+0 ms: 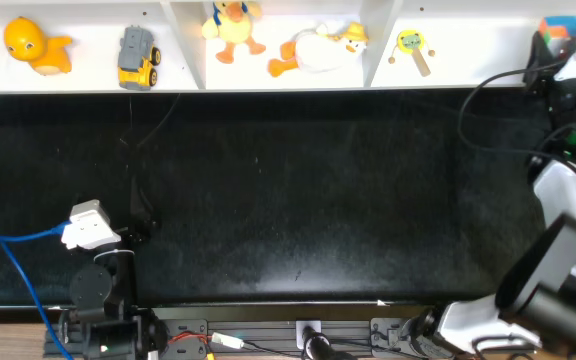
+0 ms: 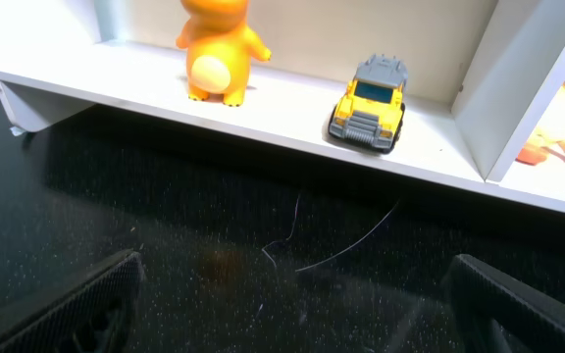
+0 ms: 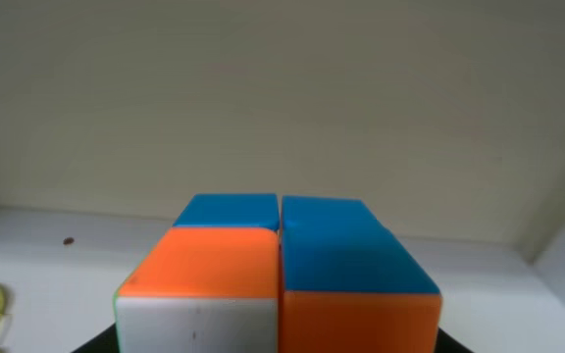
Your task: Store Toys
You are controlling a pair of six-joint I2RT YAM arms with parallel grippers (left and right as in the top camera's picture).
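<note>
Close in from the right wrist: cube (image 3: 278,279), with blue, orange and white faces. Top view places it at two o'clock in the end bay of the shelf (image 1: 288,82), right gripper (image 1: 560,48) at it, grip impossible to tell. Left gripper (image 2: 297,304), nine o'clock, gapes wide, empty.

Black, faintly speckled counter (image 1: 318,200); shelf (image 1: 88,80) white; duck figure (image 1: 36,45) orange with a paler belly patch; toy truck (image 2: 368,101) yellow with grey roof and grille; plush duck (image 1: 233,25) yellow, orange feet; lying plush (image 1: 318,48) white, orange feet; cube (image 3: 278,275) in blue, orange and white squares; cable (image 1: 33,237) blue.
</note>
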